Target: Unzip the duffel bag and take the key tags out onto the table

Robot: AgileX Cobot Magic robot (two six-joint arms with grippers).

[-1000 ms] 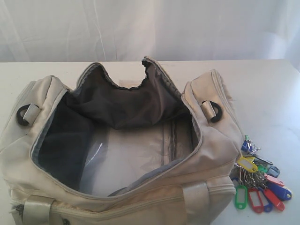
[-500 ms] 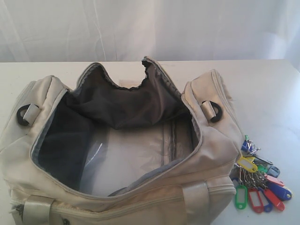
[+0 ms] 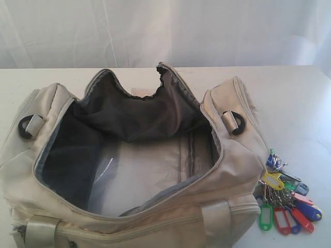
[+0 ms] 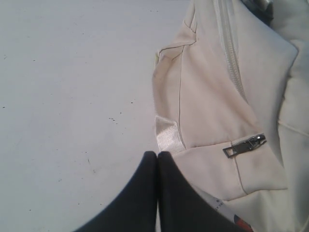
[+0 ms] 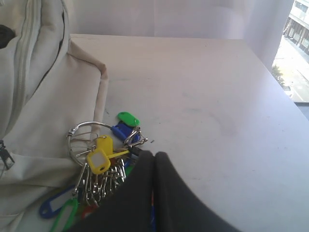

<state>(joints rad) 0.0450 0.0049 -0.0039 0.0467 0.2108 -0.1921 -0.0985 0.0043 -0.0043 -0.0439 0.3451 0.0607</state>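
The cream duffel bag (image 3: 129,155) lies unzipped on the white table (image 3: 295,98), its dark lining showing; I see no tags inside it. The key tags (image 3: 284,199), a bunch of red, blue, green and yellow tags on metal rings, lie on the table against the bag's right end. In the right wrist view my right gripper (image 5: 154,154) is shut and empty just above the key tags (image 5: 104,159). My left gripper (image 4: 158,154) is nearly shut beside the duffel bag (image 4: 217,96), near a zipper pull (image 4: 245,144). Neither arm shows in the exterior view.
A white curtain (image 3: 165,31) hangs behind the table. Black D-rings (image 3: 26,126) sit at both ends of the bag. Bare tabletop (image 5: 217,96) stretches to the right of the key tags, and in the right wrist view a window (image 5: 299,43) lies past the table's edge.
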